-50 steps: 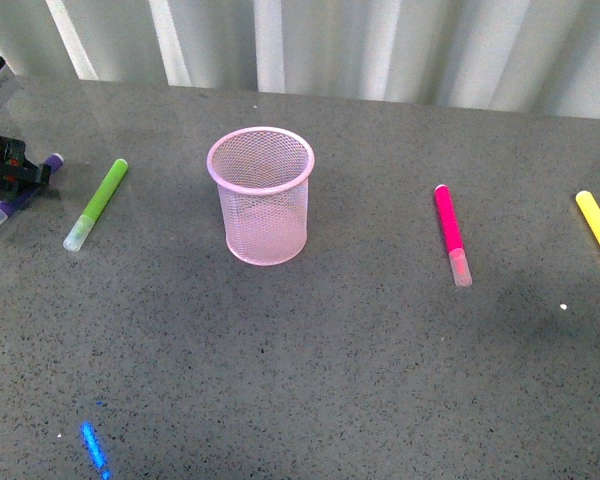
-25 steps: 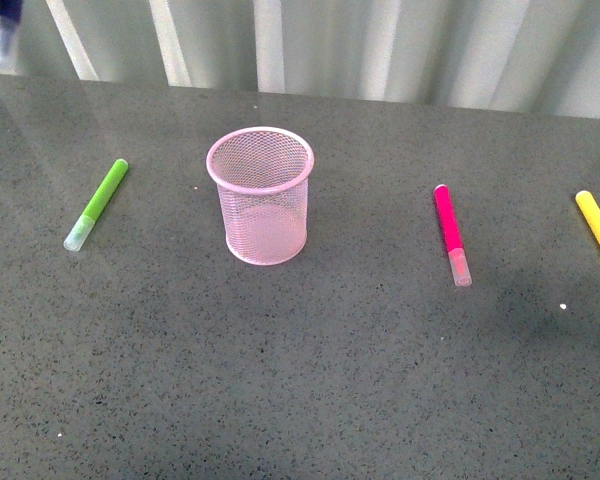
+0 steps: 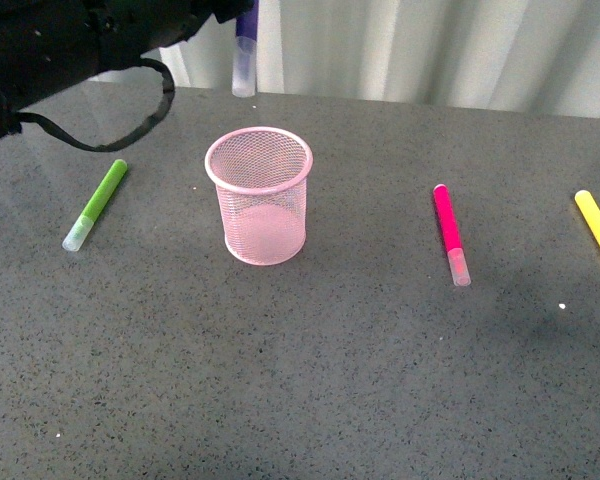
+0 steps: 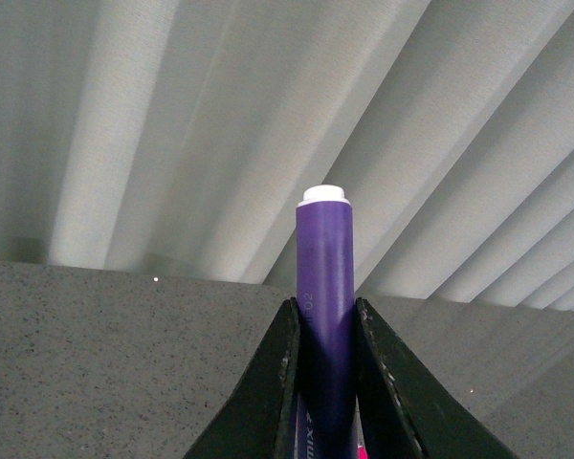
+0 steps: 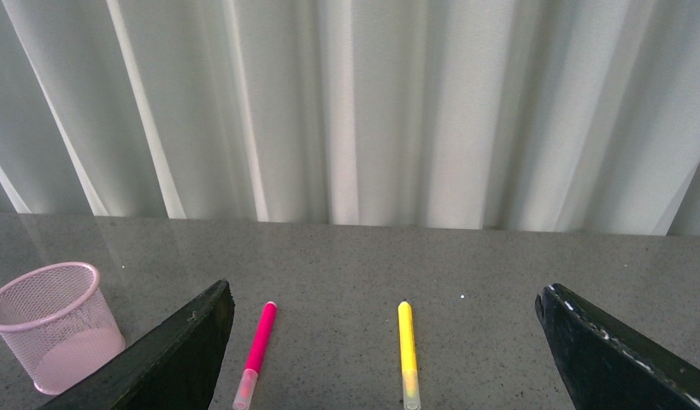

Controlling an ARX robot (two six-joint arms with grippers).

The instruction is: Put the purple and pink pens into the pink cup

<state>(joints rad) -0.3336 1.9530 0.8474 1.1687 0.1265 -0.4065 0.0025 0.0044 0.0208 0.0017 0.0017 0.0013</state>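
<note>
The purple pen (image 3: 244, 55) hangs upright in the air, translucent cap down, above and a little behind the pink cup (image 3: 259, 195). My left gripper (image 4: 323, 330) is shut on the purple pen (image 4: 324, 296), whose white end points up. Only the dark left arm shows in the front view, at the top left. The pink pen (image 3: 450, 233) lies on the table right of the cup, and it also shows in the right wrist view as the pink pen (image 5: 257, 350) beside the cup (image 5: 51, 325). My right gripper (image 5: 385, 342) is open and holds nothing.
A lime-green marker (image 3: 96, 203) lies left of the cup. A yellow marker (image 3: 599, 231) lies on the grey table at the right edge of the front view. A pale pleated curtain (image 3: 430, 45) runs along the back.
The left arm has lifted the purple pen off the table at the far left and carried it right, from the top left corner to above the cup's back rim.
</note>
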